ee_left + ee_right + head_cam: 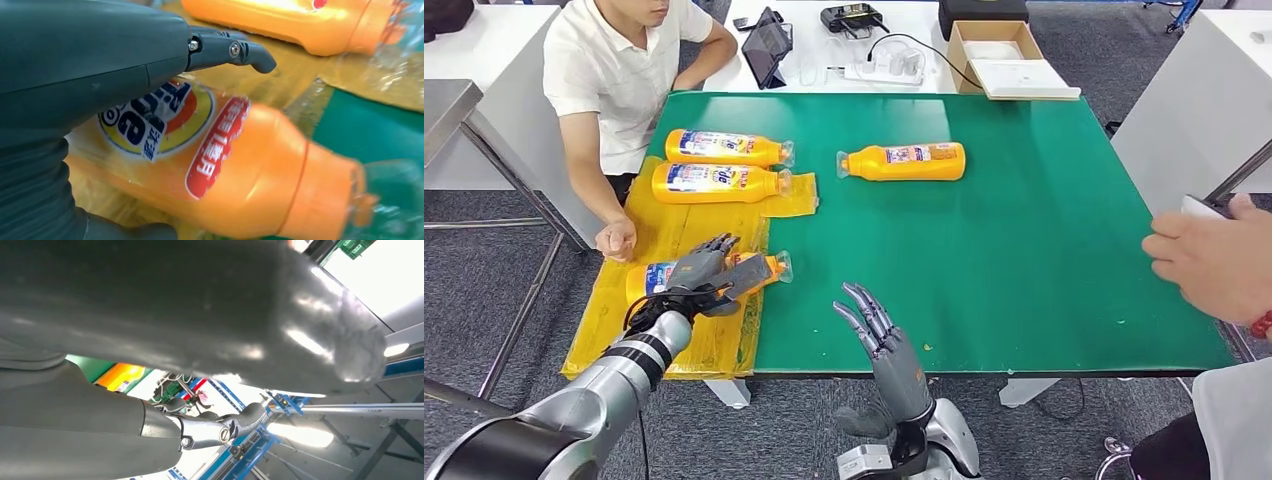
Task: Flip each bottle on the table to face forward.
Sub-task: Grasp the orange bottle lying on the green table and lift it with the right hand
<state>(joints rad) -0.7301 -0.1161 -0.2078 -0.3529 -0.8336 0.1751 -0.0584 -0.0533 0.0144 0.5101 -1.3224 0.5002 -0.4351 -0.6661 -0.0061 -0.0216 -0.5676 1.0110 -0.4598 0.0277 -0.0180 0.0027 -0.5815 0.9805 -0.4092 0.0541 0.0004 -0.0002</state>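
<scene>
Four orange bottles lie on their sides. My left hand [696,276] lies over the nearest bottle [764,268] on the yellow sheet [714,340], fingers on its far side and thumb on its near side. Close up, the left hand [90,60] covers this bottle [240,165], whose round label faces up. Two labelled bottles [724,147] [714,182] lie further back on the sheet. A fourth bottle [904,161] lies on the green mat [1024,260]. My right hand [879,335] is held up at the table's front edge, fingers spread and holding nothing; close up the right hand [150,315] is empty.
A person in a white shirt [619,70] sits at the table's far left corner, fist [616,240] resting by the yellow sheet. Another person's hand [1209,265] with a white item reaches in from the right. A tablet [767,45] and a cardboard box [1004,55] stand behind the mat.
</scene>
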